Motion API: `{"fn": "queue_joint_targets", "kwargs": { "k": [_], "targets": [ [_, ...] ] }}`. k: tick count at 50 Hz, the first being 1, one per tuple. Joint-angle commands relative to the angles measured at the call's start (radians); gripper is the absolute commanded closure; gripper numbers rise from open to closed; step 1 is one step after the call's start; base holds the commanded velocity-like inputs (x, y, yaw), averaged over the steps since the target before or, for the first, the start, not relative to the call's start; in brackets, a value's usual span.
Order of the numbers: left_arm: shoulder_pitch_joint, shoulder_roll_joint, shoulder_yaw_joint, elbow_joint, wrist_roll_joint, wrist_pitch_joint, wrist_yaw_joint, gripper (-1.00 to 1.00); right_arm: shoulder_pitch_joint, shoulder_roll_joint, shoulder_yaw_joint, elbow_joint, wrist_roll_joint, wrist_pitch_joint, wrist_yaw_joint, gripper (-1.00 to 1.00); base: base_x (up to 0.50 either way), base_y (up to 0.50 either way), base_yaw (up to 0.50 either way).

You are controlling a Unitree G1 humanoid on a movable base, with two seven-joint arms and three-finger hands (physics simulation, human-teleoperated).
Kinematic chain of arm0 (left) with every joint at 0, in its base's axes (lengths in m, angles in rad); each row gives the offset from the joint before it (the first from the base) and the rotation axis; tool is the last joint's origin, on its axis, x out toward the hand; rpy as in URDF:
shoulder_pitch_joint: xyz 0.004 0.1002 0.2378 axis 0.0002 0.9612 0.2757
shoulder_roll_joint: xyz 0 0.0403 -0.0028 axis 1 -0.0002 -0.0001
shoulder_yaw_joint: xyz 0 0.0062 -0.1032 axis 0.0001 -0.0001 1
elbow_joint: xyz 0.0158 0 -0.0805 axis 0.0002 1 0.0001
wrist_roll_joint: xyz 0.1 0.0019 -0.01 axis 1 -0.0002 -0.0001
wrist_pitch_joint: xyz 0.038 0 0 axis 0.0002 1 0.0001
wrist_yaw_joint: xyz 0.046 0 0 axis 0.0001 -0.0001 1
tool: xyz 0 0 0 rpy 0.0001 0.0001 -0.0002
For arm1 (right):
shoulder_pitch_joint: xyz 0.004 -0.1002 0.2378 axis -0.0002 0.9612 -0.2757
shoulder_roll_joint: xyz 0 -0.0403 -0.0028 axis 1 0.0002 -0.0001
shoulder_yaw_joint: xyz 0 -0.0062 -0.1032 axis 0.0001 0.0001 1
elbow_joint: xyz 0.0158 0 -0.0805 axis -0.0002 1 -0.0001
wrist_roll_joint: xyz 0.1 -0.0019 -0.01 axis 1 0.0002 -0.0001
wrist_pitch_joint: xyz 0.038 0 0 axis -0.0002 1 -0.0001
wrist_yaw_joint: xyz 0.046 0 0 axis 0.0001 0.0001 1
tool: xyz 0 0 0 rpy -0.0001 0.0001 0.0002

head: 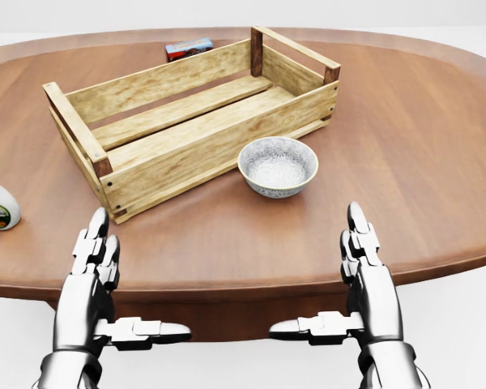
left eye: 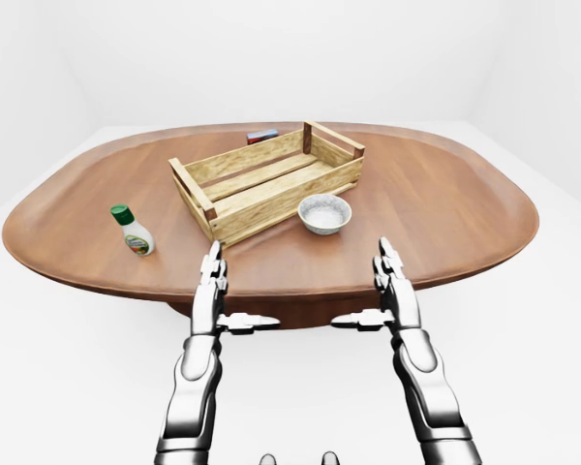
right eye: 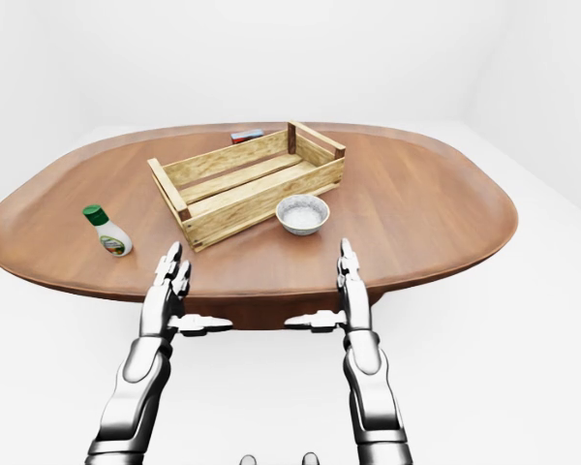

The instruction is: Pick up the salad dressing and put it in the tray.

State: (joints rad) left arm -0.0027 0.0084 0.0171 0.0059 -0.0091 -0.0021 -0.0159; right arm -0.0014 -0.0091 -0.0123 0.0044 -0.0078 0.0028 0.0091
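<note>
The salad dressing (left eye: 132,231) is a small white bottle with a green cap, standing upright on the left part of the wooden table (left eye: 445,194). The tray (left eye: 267,180) is a slatted wooden crate at the table's middle, and nothing shows inside it. My left hand (left eye: 213,276) hovers open at the table's near edge, to the right of and below the bottle in the left-eye view. My right hand (left eye: 390,274) is open too, below the bowl. Both hold nothing, with fingers straight and thumbs pointing inward.
A white patterned bowl (left eye: 324,212) sits in front of the right half of the crate's near long side. A small red and blue box (left eye: 262,136) lies behind the crate near the table's top edge. White floor surrounds the oval table.
</note>
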Motion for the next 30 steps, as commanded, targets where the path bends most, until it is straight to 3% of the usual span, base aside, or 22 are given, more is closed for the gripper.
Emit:
{"fn": "queue_joint_targets", "kwargs": {
  "k": [1,3,4,6,14,23,30],
  "targets": [
    [-0.008,0.017,0.032,0.012,-0.012,-0.004,-0.021,-1.0,0.001,-0.016,-0.02,-0.011,-0.022,0.025,0.018,-1.0,0.0,0.0,0.0],
    [-0.003,0.015,0.032,-0.001,-0.016,0.004,-0.023,-1.0,0.006,-0.017,-0.023,-0.033,-0.022,0.039,0.023,-1.0,0.0,0.0,0.0],
    [0.008,0.009,0.041,-0.082,-0.074,0.087,-0.043,-1.0,0.013,-0.018,-0.029,-0.068,-0.014,0.062,0.027,-1.0,0.0,0.0,0.0],
    [0.015,0.019,0.055,-0.192,-0.1,0.089,-0.039,-1.0,0.02,-0.021,-0.032,-0.112,-0.015,0.084,0.034,-1.0,0.0,0.0,0.0],
    [0.002,0.064,0.156,-0.432,-0.114,0.089,-0.051,-1.0,0.064,-0.051,-0.128,-0.43,-0.01,0.084,0.085,-1.0,0.0,0.0,0.0],
    [-0.034,0.13,0.305,-0.574,-0.154,0.089,-0.078,-1.0,0.077,-0.079,-0.358,-0.767,0.048,0.084,0.164,-1.0,0.0,0.0,0.0],
    [-0.058,0.18,0.423,-0.627,-0.19,0.089,-0.096,-1.0,0.069,-0.097,-0.521,-0.905,0.078,0.084,0.229,-1.0,0.0,0.0,0.0]
  ]
}}
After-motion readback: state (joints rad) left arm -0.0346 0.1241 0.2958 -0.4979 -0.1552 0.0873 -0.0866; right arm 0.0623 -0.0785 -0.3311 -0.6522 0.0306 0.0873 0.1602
